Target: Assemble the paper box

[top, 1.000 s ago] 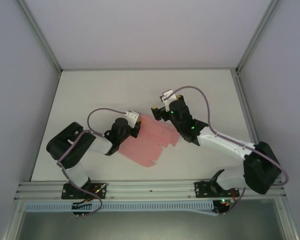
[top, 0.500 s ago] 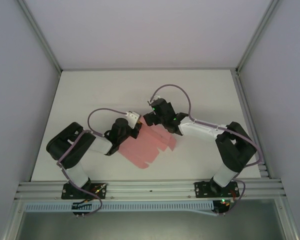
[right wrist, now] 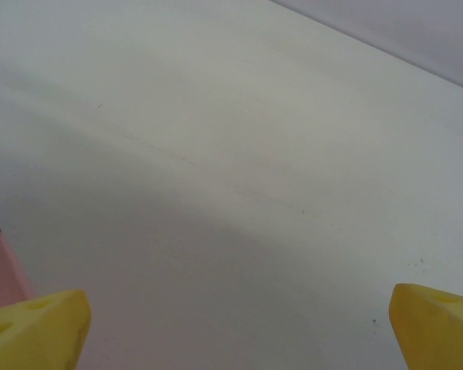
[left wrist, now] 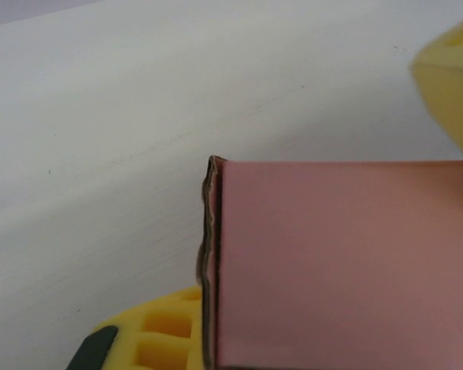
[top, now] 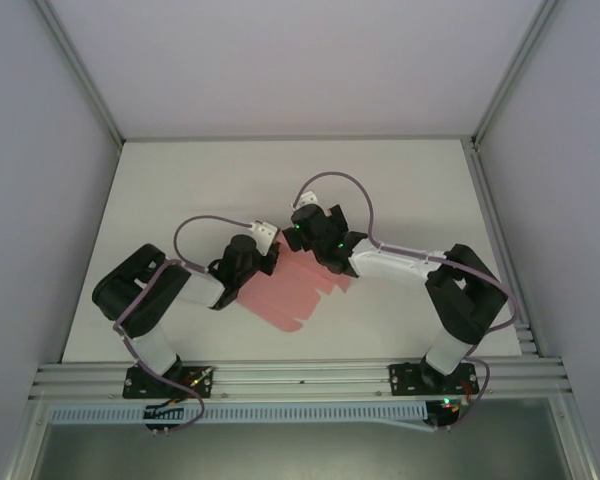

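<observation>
The right gripper [right wrist: 238, 312] hangs with its yellow fingers [right wrist: 38, 324] spread wide over the bare white table [right wrist: 239, 154], at the far corner of the paper box [top: 295, 290]. The left gripper [left wrist: 301, 208] has the card's far-left edge lying between its fingers, one under the sheet and one off to the side, and whether it pinches cannot be told. The paper box is between the two wrists, a plain pink creased cutout with stepped flaps along its right side; close up, its edge shows a doubled, slightly ragged layer.
</observation>
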Motion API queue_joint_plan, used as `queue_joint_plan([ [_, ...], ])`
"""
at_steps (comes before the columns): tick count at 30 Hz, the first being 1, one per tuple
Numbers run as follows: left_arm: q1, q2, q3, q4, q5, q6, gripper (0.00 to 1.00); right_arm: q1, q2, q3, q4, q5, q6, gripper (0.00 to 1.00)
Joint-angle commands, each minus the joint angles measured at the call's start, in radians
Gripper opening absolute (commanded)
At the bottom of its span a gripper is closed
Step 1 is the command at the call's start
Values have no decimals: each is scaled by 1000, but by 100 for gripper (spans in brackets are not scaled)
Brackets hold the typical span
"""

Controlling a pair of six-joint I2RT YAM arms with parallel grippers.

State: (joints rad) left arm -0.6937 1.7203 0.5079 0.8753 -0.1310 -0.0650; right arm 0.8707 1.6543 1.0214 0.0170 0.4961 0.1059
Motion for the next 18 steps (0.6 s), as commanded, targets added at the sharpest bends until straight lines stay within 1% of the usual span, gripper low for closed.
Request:
queue_joint_plan([
  [1, -4, -42, 27, -68, -115, -41, 0, 19, -129, -86, 18, 69, 48, 100],
  [4, -4, -123, 53, -145, -174, -91, 0, 16, -272, -159, 50, 147, 123, 100],
  [5, -4, -155, 60, -166, -177, -103, 0, 13, -315, -182, 50, 149, 141, 100],
  [7, -4, -215, 68, -197, -177, -114, 0, 7, -391, -224, 50, 142, 173, 100],
  [10, -4, -271, 91, -258, -182, -131, 0, -1, -472, -268, 58, 87, 177, 100],
  [14, -3, -314, 91, -284, -167, -152, 0, -27, -511, -329, 106, 75, 186, 100],
  [18, -4, -343, 85, -290, -129, -163, 0, -56, -479, -356, 157, 19, 205, 100],
])
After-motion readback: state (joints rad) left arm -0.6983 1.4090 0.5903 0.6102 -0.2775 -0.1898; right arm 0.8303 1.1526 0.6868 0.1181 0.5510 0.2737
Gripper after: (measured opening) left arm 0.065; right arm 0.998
